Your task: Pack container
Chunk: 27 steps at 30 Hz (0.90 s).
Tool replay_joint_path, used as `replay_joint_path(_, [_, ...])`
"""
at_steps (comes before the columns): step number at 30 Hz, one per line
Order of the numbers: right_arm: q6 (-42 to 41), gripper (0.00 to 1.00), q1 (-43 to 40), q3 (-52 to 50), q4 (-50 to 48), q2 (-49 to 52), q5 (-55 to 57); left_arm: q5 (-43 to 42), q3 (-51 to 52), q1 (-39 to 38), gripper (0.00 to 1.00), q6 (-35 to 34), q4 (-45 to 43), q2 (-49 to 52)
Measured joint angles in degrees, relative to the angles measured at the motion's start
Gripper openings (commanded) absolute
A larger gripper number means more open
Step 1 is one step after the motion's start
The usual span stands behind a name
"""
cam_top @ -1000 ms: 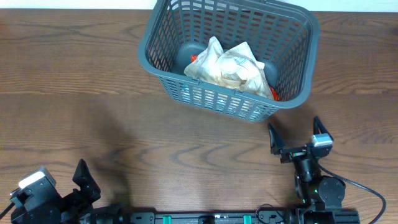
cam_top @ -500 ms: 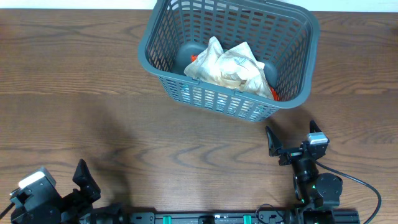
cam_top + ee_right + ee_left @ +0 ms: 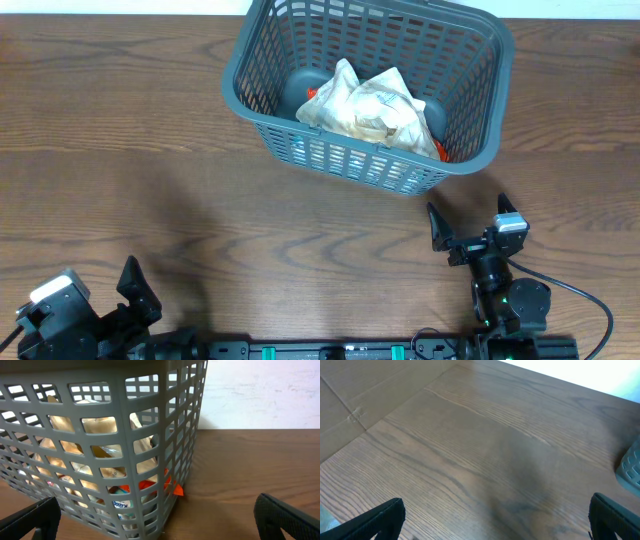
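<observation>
The container (image 3: 360,162), a dark grey lattice basket, stands at the far middle of the table with crumpled beige food packets (image 3: 372,105) inside. My right gripper (image 3: 470,212) is open just in front of its near right corner, with nothing between the fingers. In the right wrist view the container's wall (image 3: 125,460) fills the left side, packets (image 3: 97,426) show through the slots, and an orange packet corner (image 3: 178,491) pokes out at the bottom. My left gripper (image 3: 85,300) stands open at the near left edge, over bare wood (image 3: 497,520); the container's corner (image 3: 631,465) shows at far right.
The brown wooden table (image 3: 150,180) stretches left of the basket. A cardboard sheet (image 3: 355,395) lies beyond the table's left edge in the left wrist view. A pale wall (image 3: 260,395) stands behind the table.
My right gripper has shifted slightly left and toward the near edge, still open. The left arm and the basket have not moved.
</observation>
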<state>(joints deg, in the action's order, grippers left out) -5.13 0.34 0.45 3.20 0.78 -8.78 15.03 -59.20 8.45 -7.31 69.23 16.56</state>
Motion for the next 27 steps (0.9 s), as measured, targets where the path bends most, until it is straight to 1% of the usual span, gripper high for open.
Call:
replay_joint_path(8, [0.00, 0.99, 0.00, 0.00, 0.00, 0.00, 0.00, 0.15, 0.00, 0.00, 0.99, 0.00, -0.35, -0.02])
replay_joint_path(10, [0.00, 0.99, 0.00, 0.00, 0.00, 0.00, 0.00, -0.50, 0.00, 0.00, 0.99, -0.02, -1.86, 0.00])
replay_joint_path(13, [0.00, 0.99, 0.00, 0.00, 0.00, 0.00, 0.00, -2.64, 0.50, -0.02, 0.99, -0.22, -6.86, 0.00])
replay_joint_path(16, [0.00, 0.99, 0.00, 0.00, 0.00, 0.00, 0.00, -5.51, 3.23, -0.31, 0.99, -0.26, -14.75, -0.07])
replay_joint_path(18, [0.00, 0.99, 0.00, 0.00, 0.00, 0.00, 0.00, -7.63, 6.54, -0.94, 0.99, -0.44, -21.62, -0.50])
replay_joint_path(22, [0.00, 0.99, 0.00, 0.00, 0.00, 0.02, 0.00, -12.04, 16.20, -3.45, 0.99, -2.10, -37.24, -3.32])
replay_joint_path(27, [0.02, 0.99, 0.00, 0.00, 0.00, 0.02, 0.00, -14.73, 28.06, -6.64, 0.99, -4.13, -54.18, -8.87])
